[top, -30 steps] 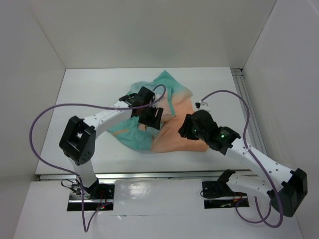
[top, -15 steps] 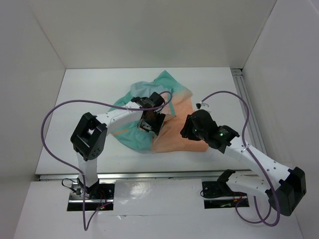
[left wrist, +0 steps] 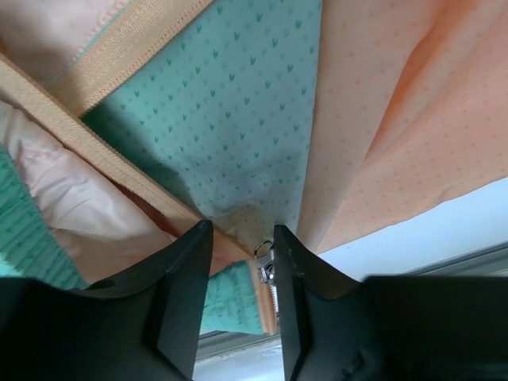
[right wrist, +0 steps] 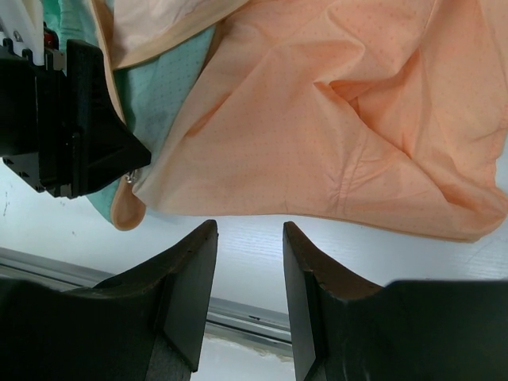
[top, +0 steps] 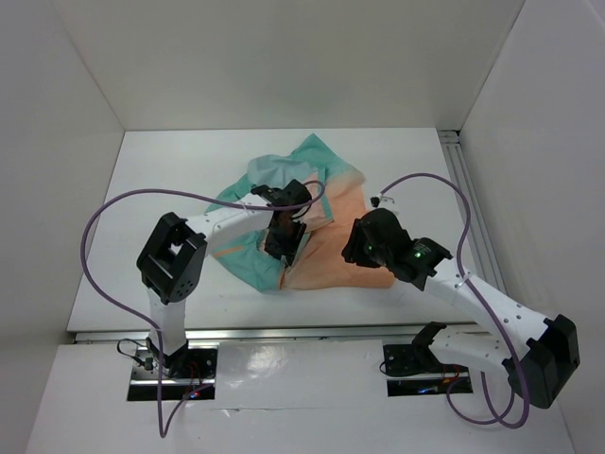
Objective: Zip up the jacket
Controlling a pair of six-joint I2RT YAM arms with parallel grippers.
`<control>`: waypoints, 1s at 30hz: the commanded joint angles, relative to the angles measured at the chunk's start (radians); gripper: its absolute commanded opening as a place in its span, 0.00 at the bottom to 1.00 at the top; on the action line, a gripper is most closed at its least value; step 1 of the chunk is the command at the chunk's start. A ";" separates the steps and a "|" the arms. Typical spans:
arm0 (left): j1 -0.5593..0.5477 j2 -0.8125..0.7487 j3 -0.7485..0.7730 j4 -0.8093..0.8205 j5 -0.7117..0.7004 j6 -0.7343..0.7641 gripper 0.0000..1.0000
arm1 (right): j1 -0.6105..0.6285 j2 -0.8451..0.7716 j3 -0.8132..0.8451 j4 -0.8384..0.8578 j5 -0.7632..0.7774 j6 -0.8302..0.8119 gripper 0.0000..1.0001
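Crumpled teal-and-peach jacket (top: pixel 326 257) mid-table, left gripper (left wrist: pixel 242 230) narrowly parted at its near hem, zipper pull (left wrist: pixel 264 255) beside one fingertip, right gripper (right wrist: pixel 250 226) parted, empty, over the jacket's peach part.

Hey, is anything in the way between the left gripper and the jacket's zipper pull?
Nothing visible is. The zipper pull lies uncovered at the bottom edge of the jacket, already inside the gap of the open left gripper. No fold of fabric lies over it.
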 commanded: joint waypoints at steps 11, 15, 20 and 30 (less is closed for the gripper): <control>-0.007 -0.008 0.051 -0.067 0.060 -0.004 0.45 | -0.005 0.019 -0.002 -0.002 0.012 -0.004 0.46; 0.002 -0.018 0.060 -0.078 0.086 0.017 0.47 | -0.005 0.019 -0.002 -0.002 0.012 -0.004 0.46; 0.039 -0.038 0.028 -0.056 0.160 0.059 0.56 | -0.005 0.019 -0.002 -0.002 0.012 -0.004 0.46; 0.146 -0.117 0.085 -0.027 0.247 0.086 0.69 | -0.005 0.029 -0.043 0.141 -0.158 -0.033 0.46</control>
